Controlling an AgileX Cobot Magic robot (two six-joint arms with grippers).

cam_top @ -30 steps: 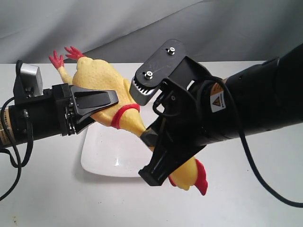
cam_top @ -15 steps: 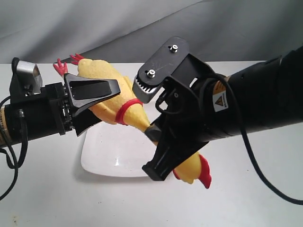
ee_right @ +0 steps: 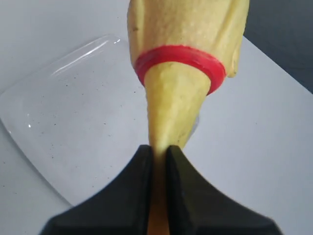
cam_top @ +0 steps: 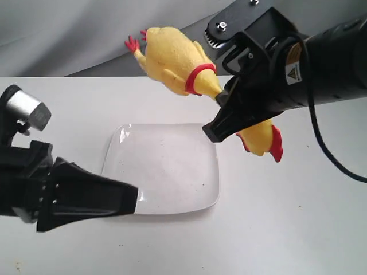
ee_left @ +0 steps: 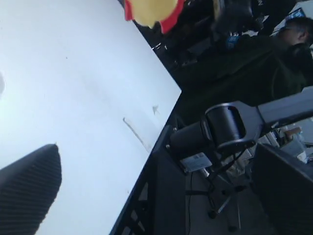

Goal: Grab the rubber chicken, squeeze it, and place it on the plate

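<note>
The yellow rubber chicken [cam_top: 172,57] hangs in the air above the far right edge of the white square plate [cam_top: 166,172], feet up and to the left, head [cam_top: 266,140] down to the right. My right gripper [cam_top: 221,123] is shut on its thin neck just below the red ring; the right wrist view shows both black fingers [ee_right: 134,176] pinching the neck of the chicken [ee_right: 181,88] over the plate [ee_right: 73,112]. My left gripper [cam_top: 129,197] hangs at the front left, touching nothing, open; only one finger [ee_left: 29,191] shows in the left wrist view, where the chicken's head [ee_left: 149,10] peeks in.
A grey cloth backdrop [cam_top: 86,34] rises behind the white table [cam_top: 287,217]. The left wrist camera [cam_top: 26,109] sticks up at the far left. The table's edge [ee_left: 161,132] drops to dark equipment [ee_left: 225,127] and a seated person [ee_left: 288,39].
The left gripper has let go of the chicken's body and pulled back to the front left. The right gripper has carried the chicken up and to the right by the neck.
</note>
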